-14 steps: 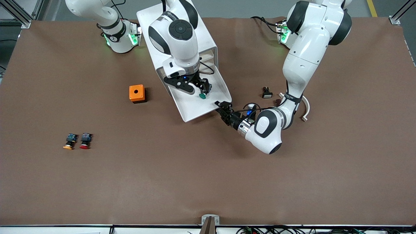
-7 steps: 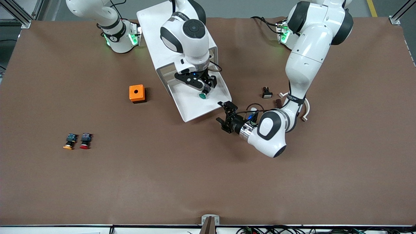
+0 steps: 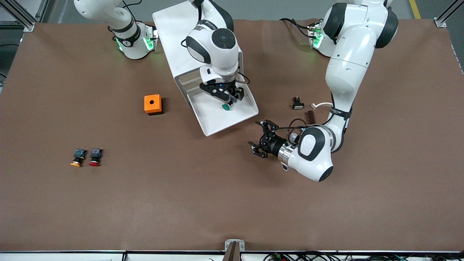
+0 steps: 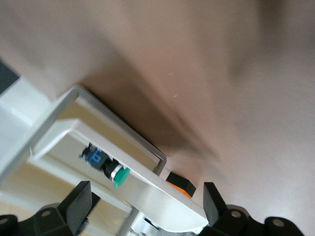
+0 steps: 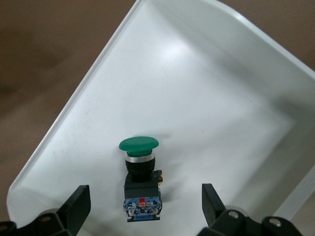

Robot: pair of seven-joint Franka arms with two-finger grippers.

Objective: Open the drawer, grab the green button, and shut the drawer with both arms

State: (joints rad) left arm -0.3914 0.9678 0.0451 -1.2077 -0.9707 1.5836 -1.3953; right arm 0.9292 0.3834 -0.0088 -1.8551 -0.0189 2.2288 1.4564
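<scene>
Small push button [image 5: 140, 179] with round green cap and black-and-blue body, lying on its side on the white floor of the open drawer [image 3: 237, 117]. Cap turned toward the drawer's front wall, blue end toward the cabinet. Apparently touching nothing but the floor. Drawer pulled well out of the white cabinet [image 3: 170, 32], near the table's middle. Same green cap [image 4: 119, 176] visible over the drawer's rim.

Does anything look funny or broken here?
Nothing looks broken. The green button lies on its side in the open drawer, under the right gripper; the left gripper, fingers open, is over the table.
</scene>
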